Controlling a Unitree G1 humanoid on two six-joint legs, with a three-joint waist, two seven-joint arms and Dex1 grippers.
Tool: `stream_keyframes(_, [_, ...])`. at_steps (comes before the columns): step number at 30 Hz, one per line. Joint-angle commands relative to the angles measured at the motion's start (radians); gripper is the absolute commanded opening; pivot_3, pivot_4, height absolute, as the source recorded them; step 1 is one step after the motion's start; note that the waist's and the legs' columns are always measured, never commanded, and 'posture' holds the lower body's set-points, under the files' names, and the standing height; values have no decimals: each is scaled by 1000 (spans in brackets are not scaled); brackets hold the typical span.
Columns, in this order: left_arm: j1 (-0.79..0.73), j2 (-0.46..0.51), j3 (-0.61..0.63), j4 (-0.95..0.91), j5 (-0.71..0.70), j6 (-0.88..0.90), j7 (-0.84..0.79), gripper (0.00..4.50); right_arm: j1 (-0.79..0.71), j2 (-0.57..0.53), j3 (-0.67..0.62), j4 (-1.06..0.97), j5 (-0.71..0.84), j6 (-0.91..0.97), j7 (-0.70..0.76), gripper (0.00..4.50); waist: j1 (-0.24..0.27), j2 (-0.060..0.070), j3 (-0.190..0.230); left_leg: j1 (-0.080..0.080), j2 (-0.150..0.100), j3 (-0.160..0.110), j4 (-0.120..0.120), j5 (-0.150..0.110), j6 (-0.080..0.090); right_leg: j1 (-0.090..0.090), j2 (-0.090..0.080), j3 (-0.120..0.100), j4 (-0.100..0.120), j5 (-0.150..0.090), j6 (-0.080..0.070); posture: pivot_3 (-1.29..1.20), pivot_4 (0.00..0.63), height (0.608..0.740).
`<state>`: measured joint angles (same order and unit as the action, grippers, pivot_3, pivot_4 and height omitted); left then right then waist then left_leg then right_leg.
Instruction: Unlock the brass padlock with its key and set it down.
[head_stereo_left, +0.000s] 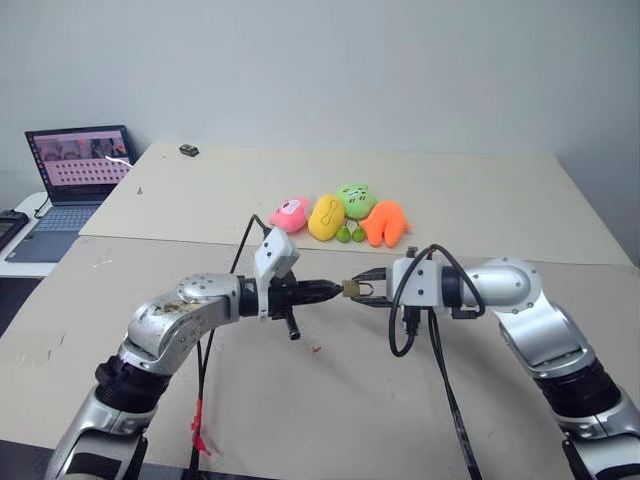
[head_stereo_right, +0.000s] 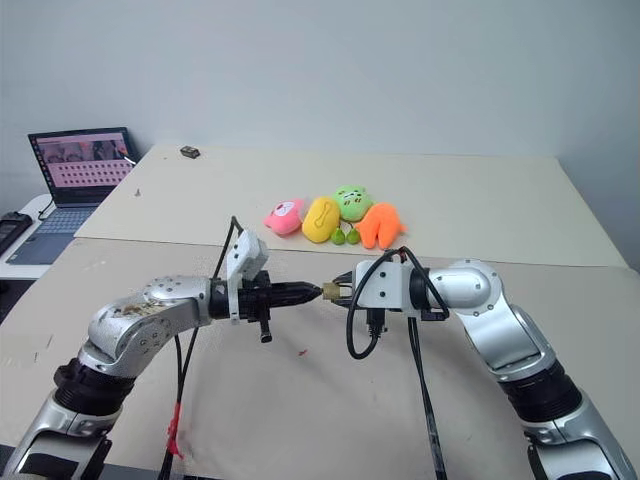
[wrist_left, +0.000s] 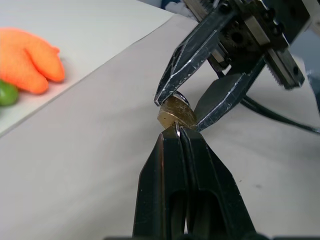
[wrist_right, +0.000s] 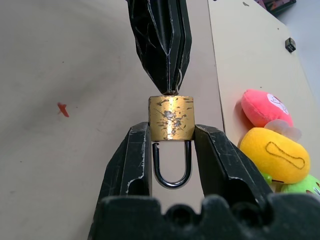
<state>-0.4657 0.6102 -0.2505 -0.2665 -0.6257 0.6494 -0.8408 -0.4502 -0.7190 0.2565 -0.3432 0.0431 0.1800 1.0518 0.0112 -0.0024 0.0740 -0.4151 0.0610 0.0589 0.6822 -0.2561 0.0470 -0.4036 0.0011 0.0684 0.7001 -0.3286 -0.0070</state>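
Scuffed brass padlock (wrist_right: 171, 118), rect. body, pinched in right tool (wrist_right: 172, 150); steel U-shackle.

A plain pale wall (head_stereo_left: 350, 70) backs 2 beige tabletops (head_stereo_left: 480, 190), with an open laptop (head_stereo_left: 75, 175) at left.

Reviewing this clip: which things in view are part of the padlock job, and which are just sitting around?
Part of the job:
- brass padlock, clamped in the right tool
- left tool, shut, its tip at the padlock's bottom, where a sliver of metal shows

Just lying about:
- plush toys
- laptop
- small black object at the table's far side
- red speck
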Motion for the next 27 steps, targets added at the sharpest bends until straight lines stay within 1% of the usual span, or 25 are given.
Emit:
stream_keyframes(1, [-9, -12, 17, 23, 0, 109, 39, 78, -13, -3, -18, -45, 19, 6, 2, 906, 0, 0, 0, 0, 0, 0, 0, 0, 0, 0, 0, 0, 0, 0, 0, 0, 150, 644])
stream_keyframes(2, [-6, -22, 31, 37, -30, 193, 69, 78, -14, -2, -18, -46, 19, 8, 2, 906, 0, 0, 0, 0, 0, -1, 0, 0, 1, 0, 0, 0, 1, 0, 0, 0, 150, 644])
stream_keyframes(4, [9, -63, 107, 80, -180, 439, 127, 78, -11, 5, -23, -50, 27, 26, -2, 906, 0, 0, 0, 0, 1, -2, 0, -1, 1, 0, 0, 0, 1, 0, 0, 0, 150, 644])
stream_keyframes(6, [23, -191, 292, 173, -413, 610, 268, 78, -6, 13, -28, -56, 42, 50, -7, 906, -2, 0, 0, 0, 3, -2, 0, -1, 2, 0, 0, 0, 2, 0, 1, 0, 150, 644])
stream_keyframes(8, [38, -288, 430, 235, -561, 703, 401, 78, 2, 13, -30, -60, 48, 61, -10, 906, -2, 0, 0, -1, 5, -4, 2, -3, 5, 0, 0, -2, 3, 0, 1, 0, 150, 644])
stream_keyframes(10, [72, -313, 481, 217, -651, 776, 461, 592, 10, 12, -32, -57, 47, 68, -15, 906, -3, -3, 2, 0, 5, -5, 3, -3, 5, 0, 0, -3, 2, 0, 1, 0, 150, 644])
stream_keyframes(11, [87, -317, 495, 204, -694, 800, 488, 787, 15, 13, -35, -55, 48, 73, -19, 906, -4, -2, 2, 0, 6, -5, 3, -2, 4, 0, 0, -3, 3, 0, 1, 0, 150, 644])
stream_keyframes(12, [96, -318, 504, 194, -737, 815, 509, 1123, 20, 12, -36, -50, 47, 74, -21, 906, -4, -2, 1, 0, 6, -5, 2, -2, 4, 1, 0, -3, 3, 0, 1, 0, 150, 644])
stream_keyframes(13, [100, -319, 511, 191, -771, 823, 531, 1356, 23, 12, -36, -47, 47, 75, -23, 906, -3, -2, 1, 1, 6, -6, 2, -2, 4, 1, 0, -3, 3, 0, 1, 0, 150, 644])
stream_keyframes(14, [98, -319, 515, 185, -793, 823, 561, 1841, 29, 9, -33, -39, 39, 66, -23, 906, -2, -2, 1, 1, 6, -6, 1, -2, 4, 1, 0, -3, 3, 0, 1, 0, 150, 644])
stream_keyframes(16, [85, -325, 522, 190, -818, 809, 631, 2512, 37, 7, -31, -31, 33, 60, -25, 906, 0, -2, 1, 1, 5, -6, 0, 0, -1, 1, -1, -3, 2, 0, 1, 0, 150, 644])
stream_keyframes(17, [75, -327, 525, 198, -837, 798, 662, 2950, 39, 8, -31, -27, 33, 60, -26, 906, 0, -2, 2, 2, 5, -6, -1, 1, -2, 1, -1, -3, 2, 0, 1, 0, 150, 644])
stream_keyframes(19, [49, -318, 520, 210, -884, 792, 693, 3645, 39, 8, -29, -21, 29, 57, -28, 906, 0, -3, 2, 4, 4, -6, -1, 1, -2, 3, -2, -3, 2, 0, 1, 0, 150, 644])
stream_keyframes(21, [35, -311, 507, 217, -919, 787, 723, 3645, 38, 8, -26, -19, 24, 54, -29, 906, 1, -4, 3, 5, 2, -6, -2, 2, -3, 3, -4, -3, 2, 0, 1, 0, 150, 644])
stream_keyframes(27, [16, -322, 449, 237, -942, 760, 783, 3645, 30, 10, -26, -47, 28, 73, -38, 906, -1, -7, 5, 9, -3, -6, -3, 4, -6, 9, -9, -2, 0, 0, 1, 0, 150, 644])
